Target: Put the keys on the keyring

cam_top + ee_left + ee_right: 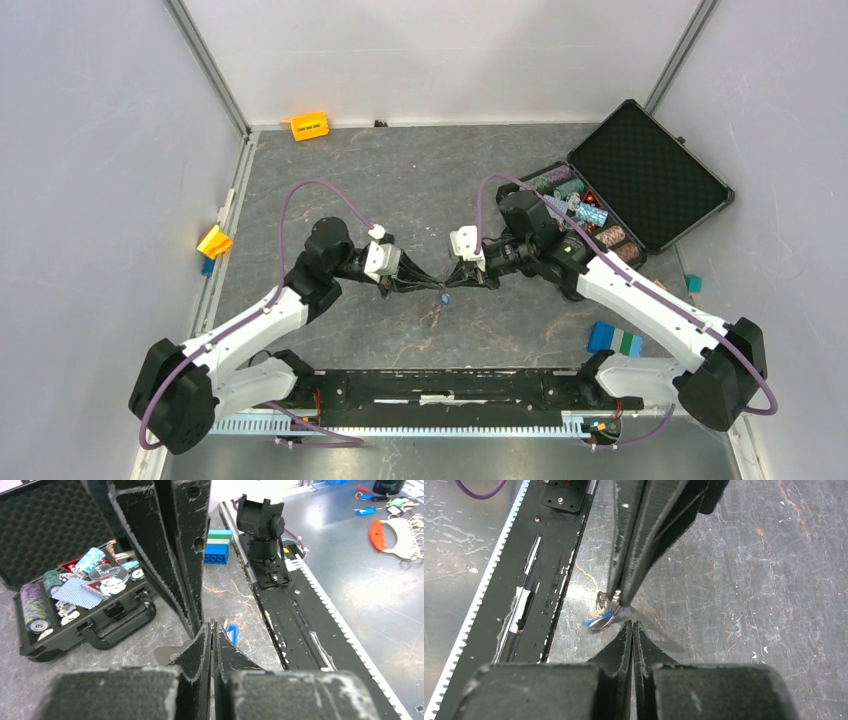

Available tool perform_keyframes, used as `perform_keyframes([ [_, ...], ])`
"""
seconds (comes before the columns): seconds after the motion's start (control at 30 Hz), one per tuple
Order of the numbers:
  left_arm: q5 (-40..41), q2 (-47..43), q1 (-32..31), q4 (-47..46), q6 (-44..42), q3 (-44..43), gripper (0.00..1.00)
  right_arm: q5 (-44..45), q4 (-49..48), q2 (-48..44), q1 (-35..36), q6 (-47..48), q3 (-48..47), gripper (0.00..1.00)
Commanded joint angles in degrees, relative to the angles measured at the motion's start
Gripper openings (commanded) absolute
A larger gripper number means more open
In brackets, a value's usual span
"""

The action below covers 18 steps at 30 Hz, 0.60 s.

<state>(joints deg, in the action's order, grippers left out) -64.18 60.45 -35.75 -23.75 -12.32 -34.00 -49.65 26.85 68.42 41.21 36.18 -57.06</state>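
My two grippers meet tip to tip above the middle of the table. My left gripper (432, 284) is shut on a thin metal keyring (212, 624), whose edge shows between its tips. In the right wrist view the keyring (605, 600) hangs at the left gripper's tips with a blue-headed key (598, 622) dangling below it. The blue key also shows in the top view (444, 296) and in the left wrist view (231, 632). My right gripper (452, 283) is shut, with its tips (632, 625) right beside the ring. I cannot see anything between its jaws.
An open black case (650, 175) of poker chips (35, 611) lies at the right back. A blue and green block (614, 339) sits near the right arm's base. An orange block (309, 126) is at the back wall and a yellow one (214, 241) at the left edge.
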Motion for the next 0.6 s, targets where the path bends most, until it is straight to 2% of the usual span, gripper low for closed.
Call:
perform_keyframes([
  [0.0,-4.12,-1.37,-0.03,-4.6,2.45,0.37,0.02,-0.88,-2.06,0.75,-0.2,-0.23,0.32,0.04],
  [0.33,-4.47,-1.2,-0.02,-4.83,2.4,0.7,0.02,-1.71,-1.63,0.63,-0.22,0.0,0.12,0.04],
  [0.47,-4.22,-1.28,-0.02,-4.78,2.33,0.86,0.02,1.23,0.55,-0.65,-0.21,2.23,-0.22,0.12],
  [0.57,-3.61,-1.39,-0.02,-3.81,1.24,0.8,0.02,3.26,2.85,-2.33,-0.27,4.33,-0.06,0.24],
])
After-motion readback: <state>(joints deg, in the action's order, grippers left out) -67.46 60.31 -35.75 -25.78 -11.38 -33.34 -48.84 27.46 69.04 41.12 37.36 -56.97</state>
